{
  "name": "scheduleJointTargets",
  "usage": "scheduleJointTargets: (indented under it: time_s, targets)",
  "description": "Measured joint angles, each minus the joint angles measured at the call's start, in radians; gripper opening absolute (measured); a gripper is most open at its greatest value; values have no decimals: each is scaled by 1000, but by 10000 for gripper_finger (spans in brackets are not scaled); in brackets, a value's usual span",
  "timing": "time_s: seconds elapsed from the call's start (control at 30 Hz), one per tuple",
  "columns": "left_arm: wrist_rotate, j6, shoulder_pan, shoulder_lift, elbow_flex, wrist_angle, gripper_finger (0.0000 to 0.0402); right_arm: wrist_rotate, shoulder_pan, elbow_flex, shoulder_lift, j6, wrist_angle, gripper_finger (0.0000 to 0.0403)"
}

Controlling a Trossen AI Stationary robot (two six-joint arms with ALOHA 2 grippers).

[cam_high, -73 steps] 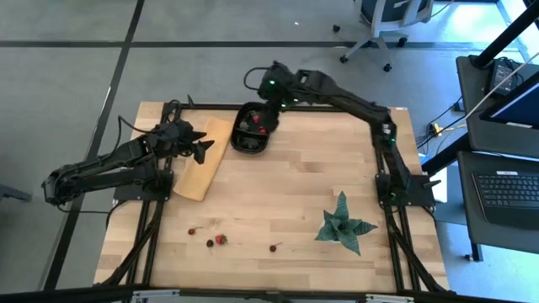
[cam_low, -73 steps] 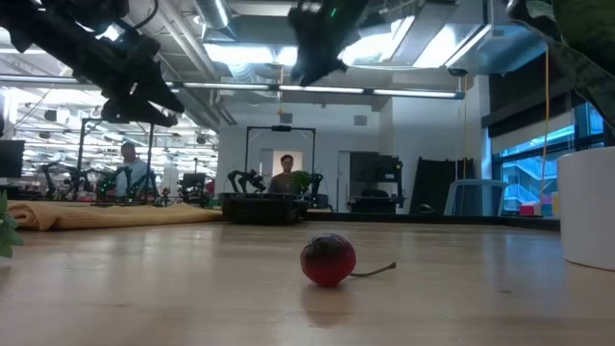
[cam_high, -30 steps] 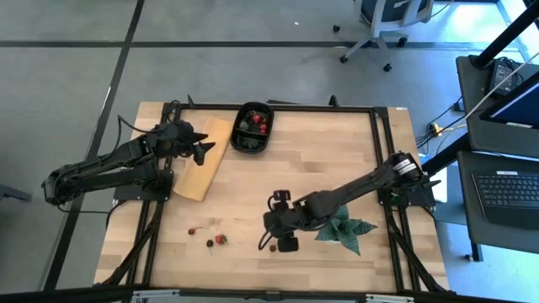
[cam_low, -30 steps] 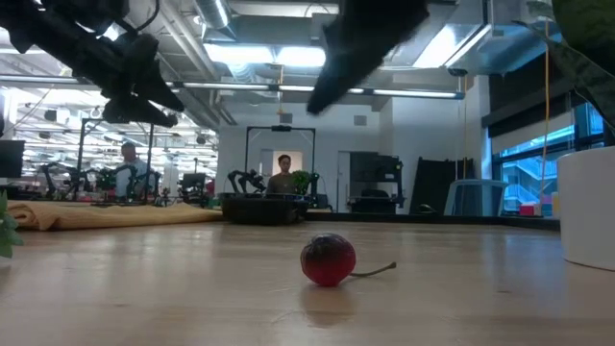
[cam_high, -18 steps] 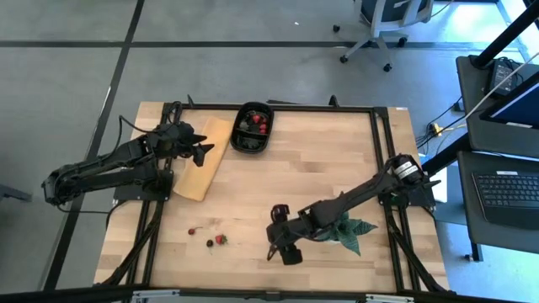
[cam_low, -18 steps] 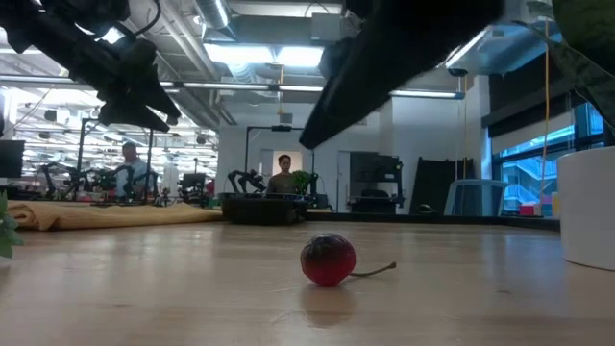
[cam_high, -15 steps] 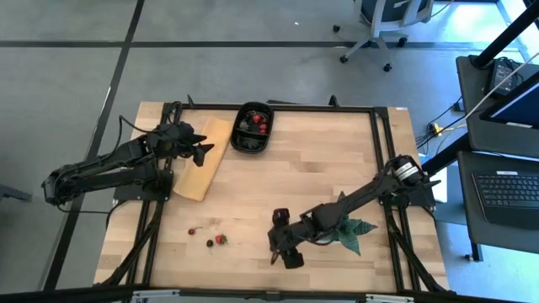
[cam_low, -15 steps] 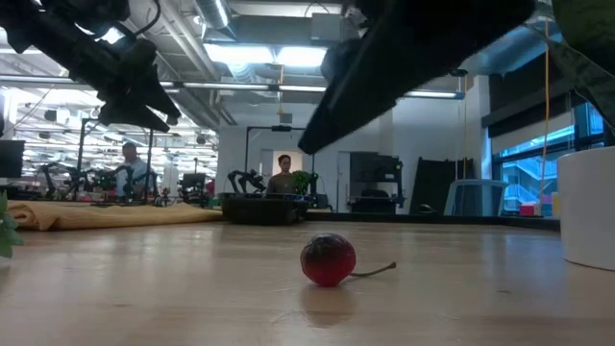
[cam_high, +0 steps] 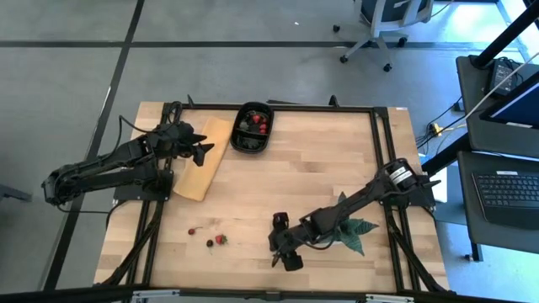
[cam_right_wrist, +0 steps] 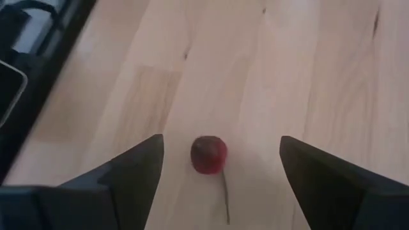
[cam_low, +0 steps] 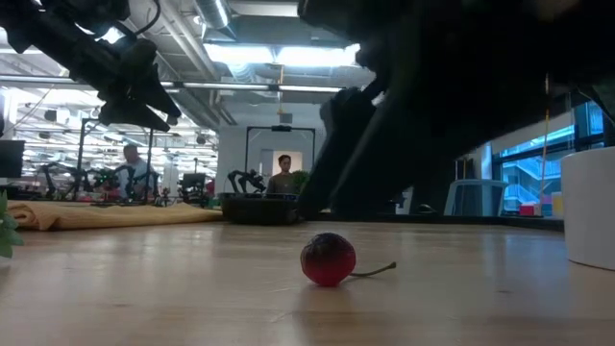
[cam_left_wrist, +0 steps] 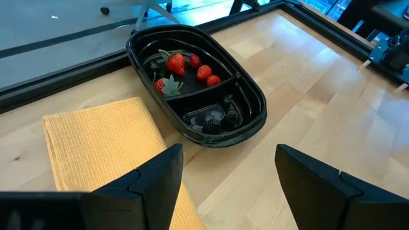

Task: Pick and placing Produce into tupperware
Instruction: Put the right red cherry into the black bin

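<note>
My right gripper [cam_right_wrist: 220,145] is open and hangs low over the table's near middle [cam_high: 279,250]. A red cherry [cam_right_wrist: 208,154] with a thin stem lies on the wood between its two fingers and touches neither. The low view shows that cherry [cam_low: 328,259] below the dark arm. The black tub [cam_high: 253,128] sits at the far edge, with strawberries [cam_left_wrist: 192,64] in one compartment and dark berries [cam_left_wrist: 214,116] in the other. Another cherry [cam_high: 193,230], a dark berry [cam_high: 210,243] and a strawberry [cam_high: 221,239] lie near the near-left. My left gripper [cam_high: 202,150] waits open above the tan mat [cam_high: 198,164].
A green spiky plant [cam_high: 345,225] in a white pot [cam_low: 591,207] stands under my right forearm. The tan mat [cam_left_wrist: 102,140] lies left of the tub. A black frame [cam_high: 320,107] runs along the table edges. People sit in the room far behind the table.
My right gripper has moved toward the table's near edge and come down over the lone cherry, its arm filling more of the low view. The cherry has stayed where it was.
</note>
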Motion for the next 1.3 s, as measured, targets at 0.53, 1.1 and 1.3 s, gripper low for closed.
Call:
scheduleJointTargets:
  time_s: [0.53,1.1,1.3]
  targets:
    - [0,-2,0,0,0,0,240,0,-2,1,66,1,18,229]
    - [0,-2,0,0,0,0,240,0,-3,1,67,63,23,109]
    - [0,-2,0,0,0,0,240,0,-3,1,67,85,24,78]
